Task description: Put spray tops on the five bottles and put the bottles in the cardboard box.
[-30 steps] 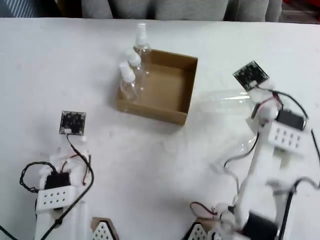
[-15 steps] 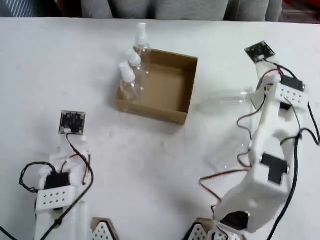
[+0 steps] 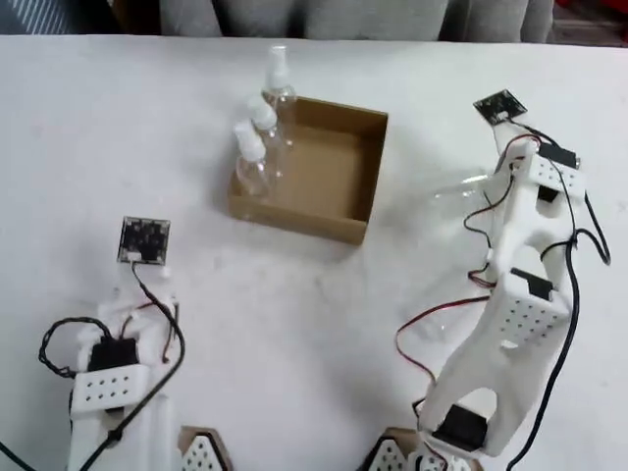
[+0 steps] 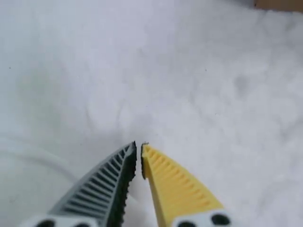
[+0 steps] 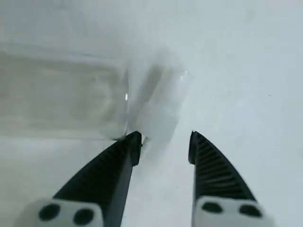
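A brown cardboard box (image 3: 329,177) stands open at the middle of the table. Three clear bottles with white spray tops (image 3: 263,123) stand upright along its left wall; whether inside or just outside I cannot tell. A clear bottle (image 3: 456,186) lies on its side right of the box. My right gripper (image 5: 163,142) is open, its black fingers at that bottle's base, with the body (image 5: 57,99) to one side. My left gripper (image 4: 139,149) is shut on nothing above bare table. The left arm (image 3: 113,363) sits at the front left.
The right arm (image 3: 515,294) stretches from the front right towards the back. Another faint clear item (image 3: 437,319) lies beside its base link. A white cloth covers the table (image 3: 147,128). Grey chair backs (image 3: 343,18) line the far edge.
The right arm has stretched forward and towards the far side, bringing its gripper over the lying bottle. The left arm, the box and the upright bottles have not moved.
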